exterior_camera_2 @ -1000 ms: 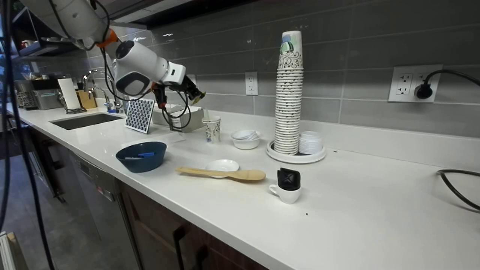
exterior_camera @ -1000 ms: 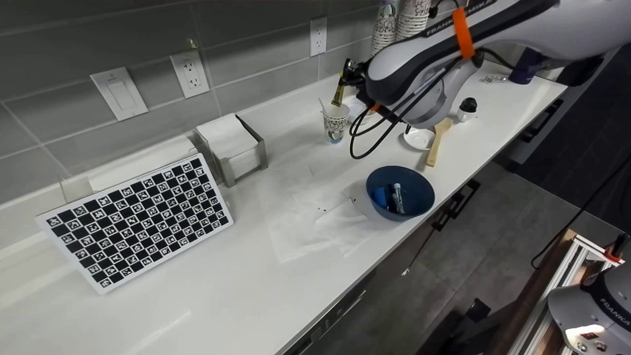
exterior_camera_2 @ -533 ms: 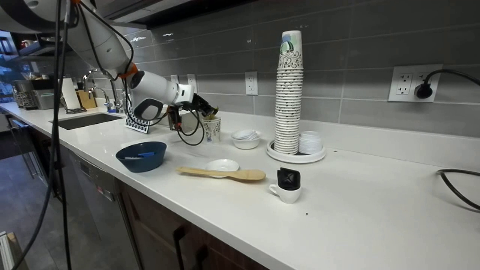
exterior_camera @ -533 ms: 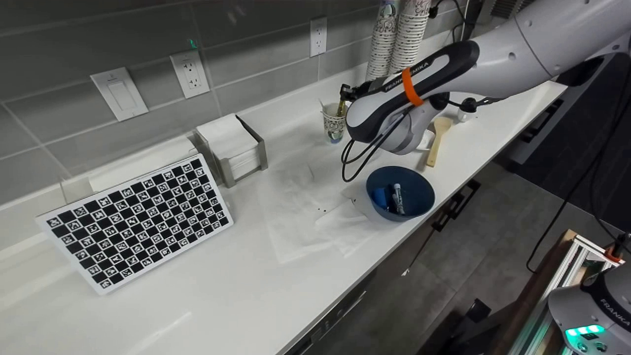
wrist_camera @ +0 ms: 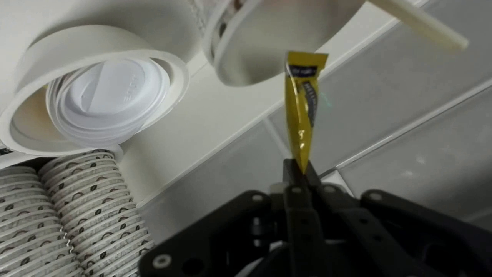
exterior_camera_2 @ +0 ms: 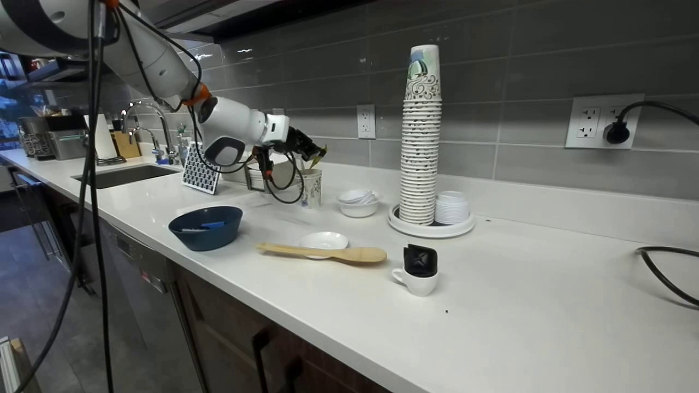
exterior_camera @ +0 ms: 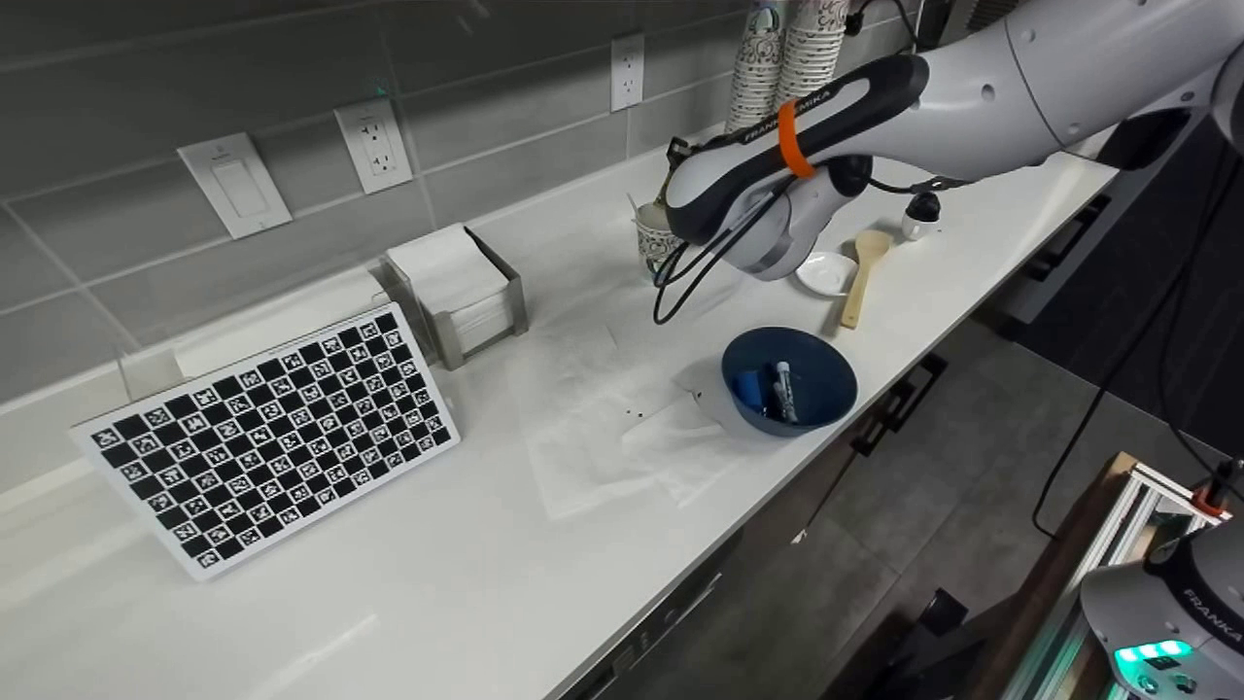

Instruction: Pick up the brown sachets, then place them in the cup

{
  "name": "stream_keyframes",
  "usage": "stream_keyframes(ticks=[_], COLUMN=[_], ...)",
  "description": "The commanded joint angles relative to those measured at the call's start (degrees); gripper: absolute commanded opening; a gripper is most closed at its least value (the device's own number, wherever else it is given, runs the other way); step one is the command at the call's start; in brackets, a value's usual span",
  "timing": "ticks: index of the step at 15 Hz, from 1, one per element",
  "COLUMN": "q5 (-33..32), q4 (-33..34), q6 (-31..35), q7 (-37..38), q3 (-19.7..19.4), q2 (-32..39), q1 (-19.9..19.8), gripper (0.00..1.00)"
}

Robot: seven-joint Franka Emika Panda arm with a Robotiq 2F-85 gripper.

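Sachet point(wrist_camera: 301, 111) is slanting down from the claw point(wrist_camera: 302, 173), which is pinching its upper end; its long axis is pointing toward the cup point(exterior_camera_2: 312, 189) just below

White-and-black jointed robot arm point(exterior_camera: 972, 107), sloping down.
In an exterior view the black two-fingered gripper point(exterior_camera_2: 321, 150) tilts slightly downward; in the wrist view its slim fingertips point(wrist_camera: 289, 173) pinch close together.

In an exterior view, camera high over the counter point(exterior_camera: 466, 583), angled down to the tiled wall point(exterior_camera: 525, 97); in an exterior view, camera lower, sighting lengthwise toward the sink point(exterior_camera_2: 131, 175). Both exterior views share blue bowl point(exterior_camera: 821, 384) and spatula point(exterior_camera: 858, 287). Wrist view: close-up past the gripper point(wrist_camera: 301, 168), facing the cup point(wrist_camera: 253, 50) and tiled wall.
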Motion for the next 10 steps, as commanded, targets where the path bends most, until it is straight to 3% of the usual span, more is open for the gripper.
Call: stream_keyframes(ticks=[1,6,10], q5=[5.43,12.75,9.38], q4=[1.05,-0.47,-1.54], q6=[-8.01,-22.98,-31.29], q7=[-7.54,-17.09,-11.99], q3=[-2.43,-12.37,-23.37], q2=[-1.67,-5.24,-5.67], q1=[1.63,6.59,14.03], gripper=[0.0,0.0,0.04])
